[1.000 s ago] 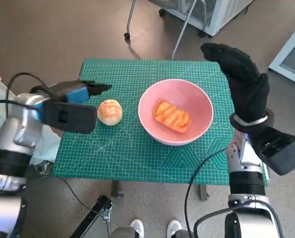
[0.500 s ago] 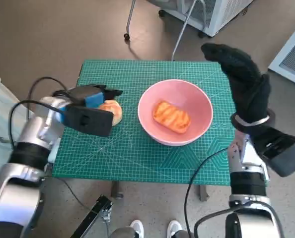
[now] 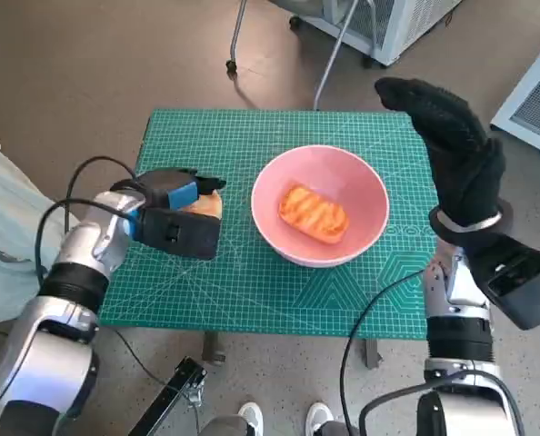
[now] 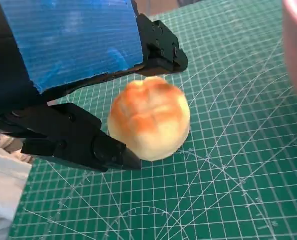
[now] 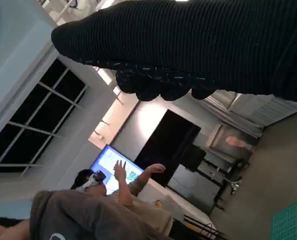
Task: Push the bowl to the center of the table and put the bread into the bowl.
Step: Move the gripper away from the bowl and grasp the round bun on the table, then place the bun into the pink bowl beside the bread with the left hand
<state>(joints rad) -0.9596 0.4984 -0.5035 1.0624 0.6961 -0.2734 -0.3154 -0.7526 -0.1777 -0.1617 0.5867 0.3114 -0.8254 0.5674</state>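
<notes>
Over the last second the left hand (image 3: 175, 195) has travelled from beside the round bread roll (image 3: 205, 203) to directly over it, so that in the head view the roll, which was in full sight, is now mostly covered by the hand's blue-taped back. The pink bowl (image 3: 361, 173) and the table have not moved, and the right hand (image 3: 452, 145) has kept its raised pose, shifting only slightly.

In the left wrist view the roll (image 4: 149, 117) sits on the green cutting mat (image 4: 228, 200) between the black fingers (image 4: 161, 47) on one side and the thumb part on the other. The fingers are spread around the roll; the near finger's tip lies against or just at its lower edge, and I cannot tell whether the roll is truly gripped. It rests on the mat.

The bowl stands just beyond the left hand's fingertips, toward the right hand, near the middle of the mat. Inside it lies a grilled, orange-brown piece of bread (image 3: 314, 213).

The right hand is lifted above the far right corner of the table, well apart from the bowl, its gloved fingers bent and held together, holding nothing. In the right wrist view a person (image 5: 88, 210) sits with an arm raised.
</notes>
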